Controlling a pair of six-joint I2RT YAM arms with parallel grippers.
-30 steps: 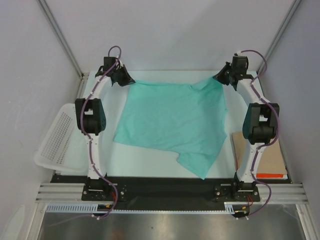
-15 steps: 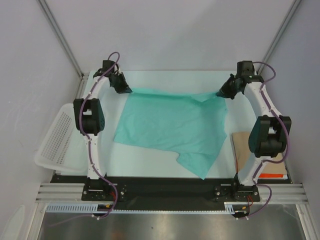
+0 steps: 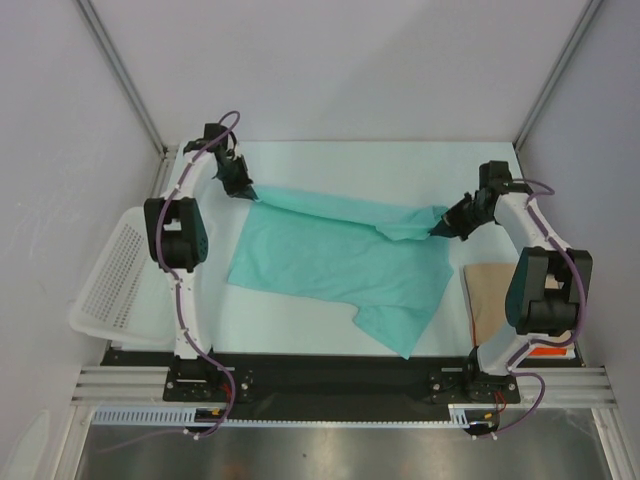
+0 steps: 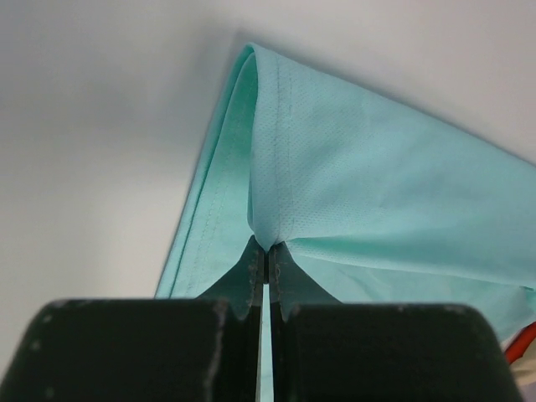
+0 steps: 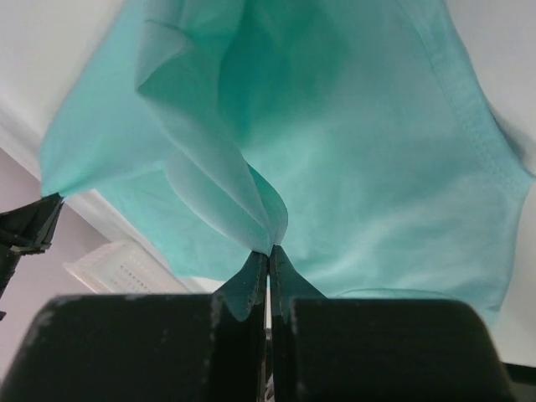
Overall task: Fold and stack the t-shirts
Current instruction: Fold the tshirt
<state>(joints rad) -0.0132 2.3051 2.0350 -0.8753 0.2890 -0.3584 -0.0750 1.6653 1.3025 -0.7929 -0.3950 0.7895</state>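
One teal t-shirt (image 3: 340, 262) lies spread over the middle of the white table, its far edge lifted and folded toward the front. My left gripper (image 3: 247, 191) is shut on the shirt's far left corner; the left wrist view shows the cloth (image 4: 352, 167) pinched at the fingertips (image 4: 266, 251). My right gripper (image 3: 443, 226) is shut on the far right corner, held above the table; the right wrist view shows the shirt (image 5: 335, 142) hanging from its closed tips (image 5: 269, 251). A sleeve (image 3: 392, 325) points toward the front edge.
A white mesh basket (image 3: 110, 280) hangs off the table's left side. A flat brown cardboard sheet (image 3: 488, 295) lies at the right, partly under the right arm, with an orange item (image 3: 545, 351) at its near end. White walls enclose the table.
Both grippers have pulled the shirt's far edge toward the front. The right gripper has moved much further forward than the left, so the lifted edge now runs slanted.
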